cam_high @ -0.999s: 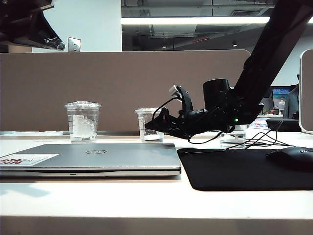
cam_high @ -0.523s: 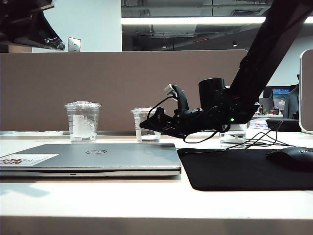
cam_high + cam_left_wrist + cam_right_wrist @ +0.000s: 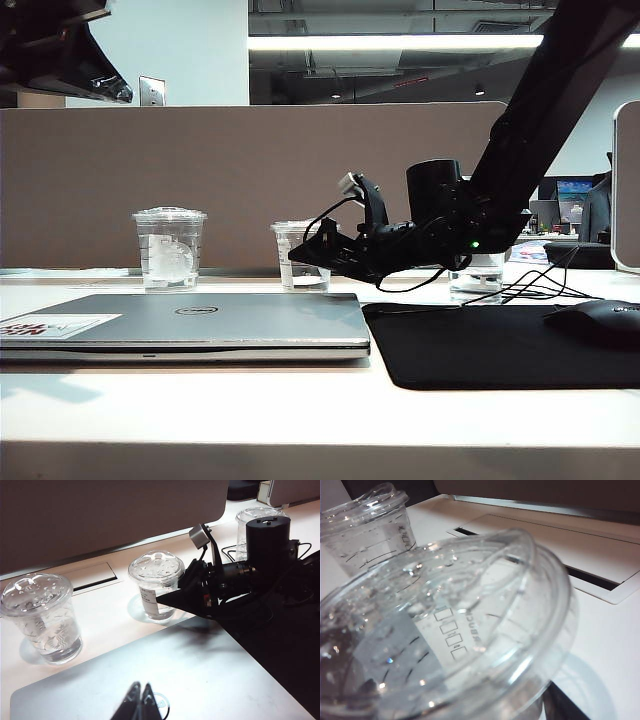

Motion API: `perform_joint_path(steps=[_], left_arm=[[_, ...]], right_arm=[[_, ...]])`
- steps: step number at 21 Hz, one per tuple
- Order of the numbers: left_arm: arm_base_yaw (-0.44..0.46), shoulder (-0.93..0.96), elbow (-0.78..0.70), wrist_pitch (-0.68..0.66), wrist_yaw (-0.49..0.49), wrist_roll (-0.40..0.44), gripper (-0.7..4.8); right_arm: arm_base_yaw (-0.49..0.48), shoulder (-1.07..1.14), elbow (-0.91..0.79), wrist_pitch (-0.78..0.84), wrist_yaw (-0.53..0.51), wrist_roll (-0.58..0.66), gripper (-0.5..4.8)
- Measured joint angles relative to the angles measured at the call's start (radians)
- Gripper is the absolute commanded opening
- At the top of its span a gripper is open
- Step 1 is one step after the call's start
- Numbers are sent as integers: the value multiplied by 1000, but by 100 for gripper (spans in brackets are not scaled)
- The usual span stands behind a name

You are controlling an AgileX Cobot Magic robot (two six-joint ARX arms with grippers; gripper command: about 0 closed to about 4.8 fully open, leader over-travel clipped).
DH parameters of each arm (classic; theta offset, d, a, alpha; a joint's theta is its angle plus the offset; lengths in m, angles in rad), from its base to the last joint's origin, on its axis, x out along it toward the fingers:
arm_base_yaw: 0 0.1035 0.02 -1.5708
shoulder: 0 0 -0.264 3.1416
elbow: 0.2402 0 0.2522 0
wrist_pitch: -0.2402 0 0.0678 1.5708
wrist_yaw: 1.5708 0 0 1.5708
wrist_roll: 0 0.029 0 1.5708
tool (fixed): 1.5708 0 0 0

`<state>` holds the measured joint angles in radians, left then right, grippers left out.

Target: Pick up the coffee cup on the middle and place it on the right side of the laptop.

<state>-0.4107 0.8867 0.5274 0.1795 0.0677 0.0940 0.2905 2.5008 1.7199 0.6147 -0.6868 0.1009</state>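
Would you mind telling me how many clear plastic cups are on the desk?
3: a logo cup left, the coffee cup mid-row at the right gripper, a third cup partly hidden behind that arm.

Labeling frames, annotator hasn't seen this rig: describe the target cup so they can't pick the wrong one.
Start at the closed silver Dell laptop; three clear lidded cups stand in a row behind it. The coffee cup is the middle one, with the right hand at its side. It is the shortest, unlike the logo cup on the left.

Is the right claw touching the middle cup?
Cannot tell. The left wrist view shows the right claw overlapping the middle cup, hiding any contact or gap.
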Motion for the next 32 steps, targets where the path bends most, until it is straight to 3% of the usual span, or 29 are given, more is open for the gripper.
perform_joint_path(steps=[3,6,7,18,25,32], left_arm=[[0,0,0,0,0,0,-5],[0,0,0,0,0,0,-5],[0,0,0,0,0,0,-5],[0,0,0,-1,0,0,-5],[0,0,0,0,0,0,-5],[0,0,0,0,0,0,-5]], right_arm=[[0,0,0,0,2,1,400],[0,0,0,0,2,1,308],[0,0,0,-1,2,3,300],[1,0,8,18,9,13,301],[-7,0,9,100,0,96,300],[-31,-6,9,120,-120,112,300]])
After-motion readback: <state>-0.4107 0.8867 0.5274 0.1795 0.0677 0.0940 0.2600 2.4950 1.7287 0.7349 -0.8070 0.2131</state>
